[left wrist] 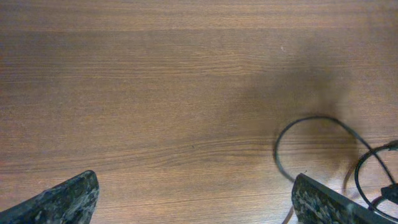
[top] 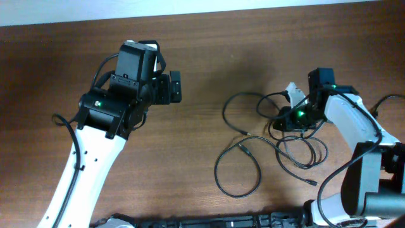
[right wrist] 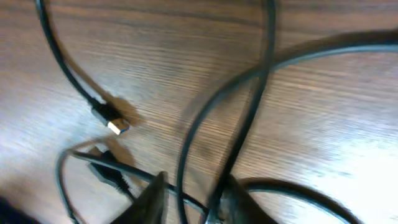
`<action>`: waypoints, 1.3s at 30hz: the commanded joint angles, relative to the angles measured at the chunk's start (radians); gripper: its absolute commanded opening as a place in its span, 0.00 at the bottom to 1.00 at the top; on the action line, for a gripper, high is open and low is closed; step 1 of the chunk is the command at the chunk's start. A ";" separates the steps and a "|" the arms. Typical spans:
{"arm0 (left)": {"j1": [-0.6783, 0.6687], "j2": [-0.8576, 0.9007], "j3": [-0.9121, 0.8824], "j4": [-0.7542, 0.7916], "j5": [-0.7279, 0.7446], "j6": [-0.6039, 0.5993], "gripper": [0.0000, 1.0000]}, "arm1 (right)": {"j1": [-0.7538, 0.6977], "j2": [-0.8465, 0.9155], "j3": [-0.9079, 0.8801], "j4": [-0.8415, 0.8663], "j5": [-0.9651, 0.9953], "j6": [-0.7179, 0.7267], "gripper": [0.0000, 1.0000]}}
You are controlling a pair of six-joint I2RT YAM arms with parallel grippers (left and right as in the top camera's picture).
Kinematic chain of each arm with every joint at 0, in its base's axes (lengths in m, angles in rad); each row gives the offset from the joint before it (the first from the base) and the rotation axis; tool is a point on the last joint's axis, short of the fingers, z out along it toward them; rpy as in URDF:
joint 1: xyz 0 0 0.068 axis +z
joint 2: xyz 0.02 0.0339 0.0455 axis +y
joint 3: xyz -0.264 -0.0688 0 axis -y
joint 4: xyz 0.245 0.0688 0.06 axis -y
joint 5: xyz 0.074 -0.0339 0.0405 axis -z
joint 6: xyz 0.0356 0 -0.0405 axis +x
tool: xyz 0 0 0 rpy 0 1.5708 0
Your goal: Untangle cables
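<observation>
Several thin black cables [top: 297,149] lie tangled on the brown wooden table, right of centre, with loose loops [top: 237,194] spreading left. My right gripper [top: 286,116] sits low on the top of the tangle. In the right wrist view its fingers [right wrist: 152,199] stand a narrow gap apart around two black cables [right wrist: 184,155], not clamped. A gold-tipped USB plug [right wrist: 115,126] lies to the left. My left gripper [top: 175,87] hovers over bare wood at upper left, wide open [left wrist: 199,202] and empty. A cable loop [left wrist: 308,119] shows at its right.
The table's far edge [top: 253,11] meets a pale wall. A black strip of equipment [top: 221,223] runs along the front edge. The right arm's own wiring [top: 387,101] hangs near the right border. Bare wood [top: 202,145] lies between the two arms.
</observation>
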 commanded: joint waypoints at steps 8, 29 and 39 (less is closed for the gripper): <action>0.002 -0.017 0.007 0.001 0.000 0.012 0.99 | 0.110 0.003 0.052 -0.048 -0.214 -0.007 0.04; 0.002 -0.017 0.007 0.001 0.000 0.012 0.99 | 0.109 -0.001 1.289 -0.259 -0.040 -0.014 0.04; 0.002 -0.017 0.007 0.001 0.000 0.012 0.99 | -0.036 0.053 1.287 -0.086 0.739 0.145 0.04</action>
